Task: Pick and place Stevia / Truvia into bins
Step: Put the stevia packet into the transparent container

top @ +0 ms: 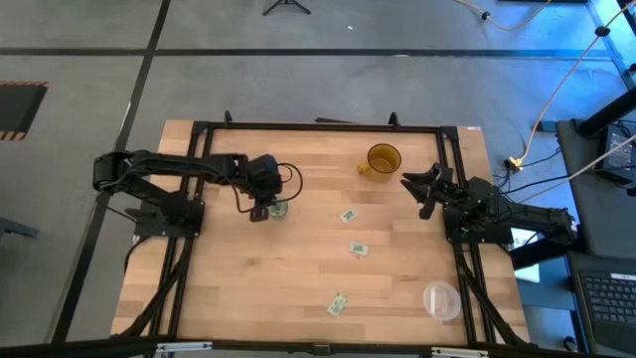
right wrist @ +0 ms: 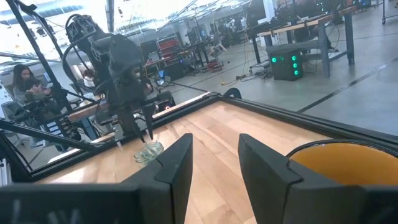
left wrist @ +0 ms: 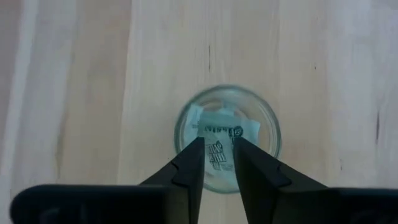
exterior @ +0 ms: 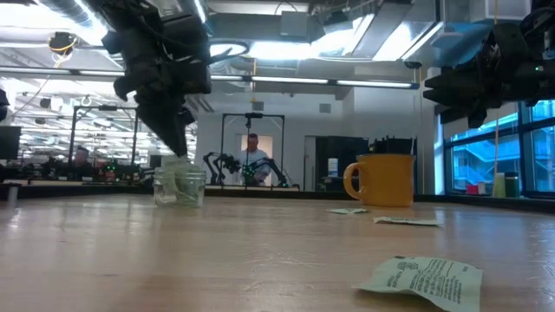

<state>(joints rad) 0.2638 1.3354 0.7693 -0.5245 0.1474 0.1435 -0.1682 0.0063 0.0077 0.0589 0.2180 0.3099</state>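
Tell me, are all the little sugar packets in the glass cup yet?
Not yet. Some packets already lie inside the glass cup, and the left hand hangs right above it with its fingers apart and nothing between them. Three packets wait on the table: one, another and a third. The right hand waits open beside the amber mug.

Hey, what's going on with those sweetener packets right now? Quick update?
Left tool open over glass cup, packets inside. Right tool open, waiting by mug. Three packets left on table. Nothing in the way.
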